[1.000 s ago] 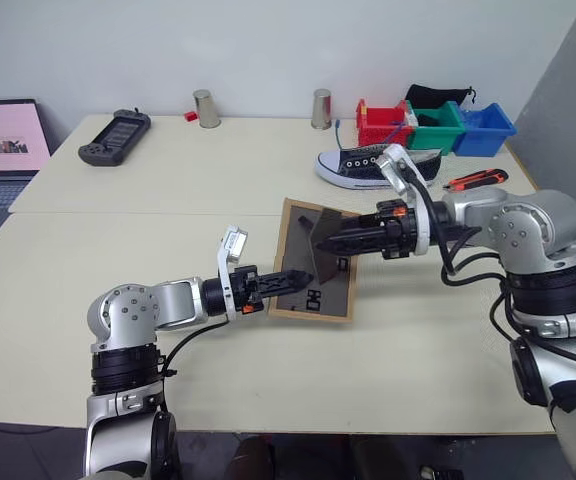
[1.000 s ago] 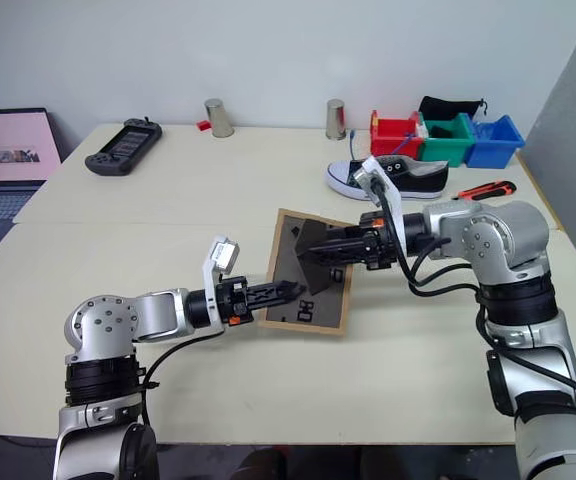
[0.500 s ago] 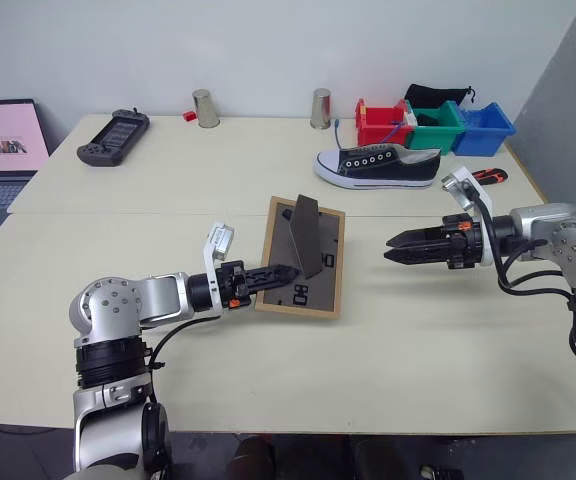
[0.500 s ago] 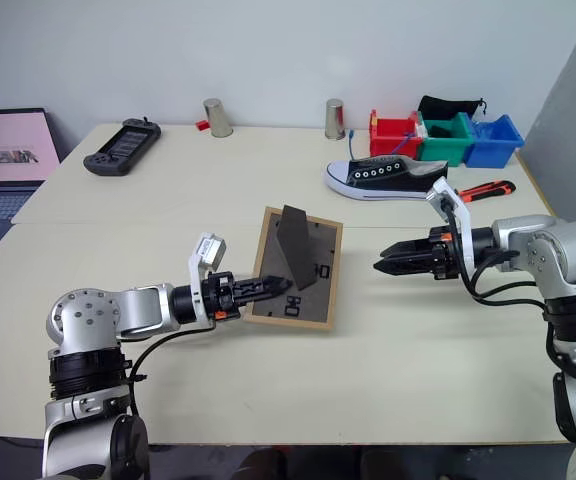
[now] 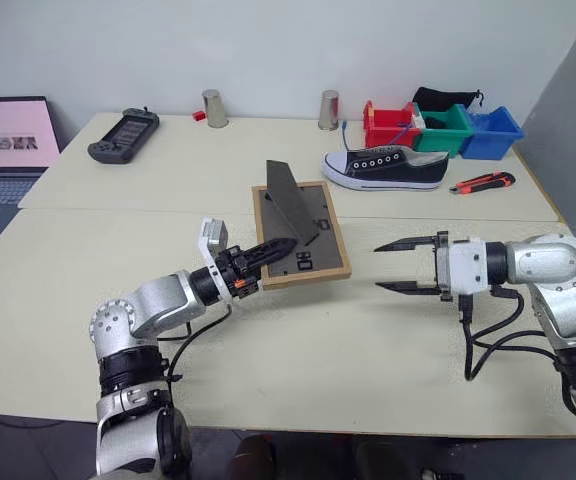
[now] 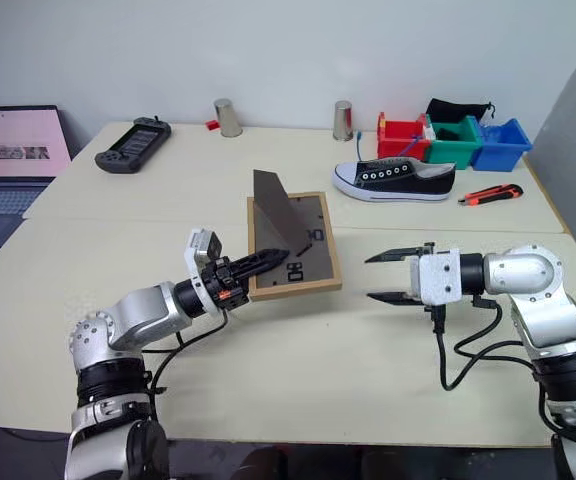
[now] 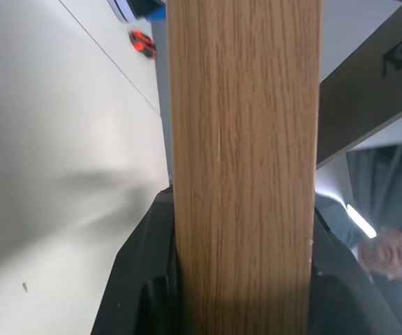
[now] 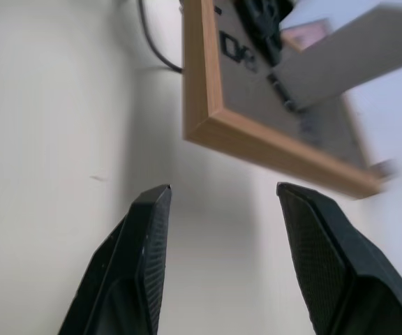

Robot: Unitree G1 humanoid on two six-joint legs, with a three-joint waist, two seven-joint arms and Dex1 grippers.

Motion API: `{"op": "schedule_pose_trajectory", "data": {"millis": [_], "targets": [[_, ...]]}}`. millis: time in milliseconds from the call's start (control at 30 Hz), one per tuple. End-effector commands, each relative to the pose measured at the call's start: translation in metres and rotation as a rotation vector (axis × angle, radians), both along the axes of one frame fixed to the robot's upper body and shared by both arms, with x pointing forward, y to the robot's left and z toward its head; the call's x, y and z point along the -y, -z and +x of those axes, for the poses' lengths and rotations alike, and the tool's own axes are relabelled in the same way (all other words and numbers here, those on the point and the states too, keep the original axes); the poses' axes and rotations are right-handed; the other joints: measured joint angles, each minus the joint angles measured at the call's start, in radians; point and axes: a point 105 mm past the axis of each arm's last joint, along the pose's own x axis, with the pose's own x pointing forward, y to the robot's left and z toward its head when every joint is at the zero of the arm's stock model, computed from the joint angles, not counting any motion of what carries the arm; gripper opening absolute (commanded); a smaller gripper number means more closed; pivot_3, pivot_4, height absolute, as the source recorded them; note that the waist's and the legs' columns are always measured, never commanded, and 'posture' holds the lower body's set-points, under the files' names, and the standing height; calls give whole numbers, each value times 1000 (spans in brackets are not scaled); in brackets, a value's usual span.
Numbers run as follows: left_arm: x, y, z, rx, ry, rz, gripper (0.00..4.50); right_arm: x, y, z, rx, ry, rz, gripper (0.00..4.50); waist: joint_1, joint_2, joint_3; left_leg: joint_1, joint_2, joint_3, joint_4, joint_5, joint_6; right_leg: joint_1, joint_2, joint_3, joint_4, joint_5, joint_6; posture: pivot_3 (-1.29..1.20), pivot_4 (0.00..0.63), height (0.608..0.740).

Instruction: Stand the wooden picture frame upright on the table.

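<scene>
- The left gripper (image 5: 280, 245) is clamped on the lower left edge of the wooden picture frame (image 5: 303, 238), its black fingers closed over the light-wood rail; a second ago it held the same edge lower in the picture, and the frame has since tilted up and turned, its dark back now facing the camera at a slant at the centre.
- The right gripper (image 5: 380, 268) stands with jaws spread and nothing between them, right of centre and apart from the frame — a second ago it was at the fold-out stand (image 5: 290, 199), and it has since drawn back to the right.
- The stand now juts up and out from the frame's back; the frame's lower corner sits low over the table (image 5: 298, 370), though whether it touches I cannot tell.
- Behind the frame, toward the upper right, lie a black-and-white sneaker (image 5: 386, 168), red, green and blue bins (image 5: 438, 128) and an orange-handled cutter (image 5: 481, 182); two metal cups (image 5: 212, 108) stand along the far edge, a black handheld console (image 5: 124, 136) at upper left, a laptop (image 5: 8, 140) at the far left.
- The left wrist view has the wood grain of the rail (image 7: 243, 167) running between the fingers — the grip itself.
- The right wrist view looks past its own parted fingers (image 8: 135, 272) at the frame's corner and black marks.
</scene>
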Motion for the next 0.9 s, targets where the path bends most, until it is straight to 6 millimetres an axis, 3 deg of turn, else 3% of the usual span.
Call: {"op": "schedule_pose_trajectory", "data": {"millis": [33, 367, 533, 900], "targets": [[17, -13, -11, 57, -10, -19, 1351, -7, -6, 2, 353, -117, 9, 2533, 0, 0, 0, 1, 1, 1, 1, 0, 0, 0, 0, 1, 0, 0, 0, 0, 150, 740], [21, -12, -19, 70, -7, -17, 1351, 0, -7, 21, 488, -137, 41, 2533, 4, 0, 0, 2, 0, 2, 0, 0, -1, 0, 1, 1, 0, 0, 0, 0, 150, 740], [24, -6, -28, 84, 50, 5, 1351, -14, -20, 17, 562, -217, 96, 2533, -5, 0, 0, 2, 0, 2, 0, 1, -1, 0, 2, 2, 0, 0, 0, 0, 150, 740], [32, -1, -36, 98, 205, 44, 1351, -33, -12, 0, 612, -400, 39, 2533, -11, 0, 0, 3, -1, 1, 0, 1, -1, 1, 2, 1, 1, 0, -1, 0, 150, 740]]}}
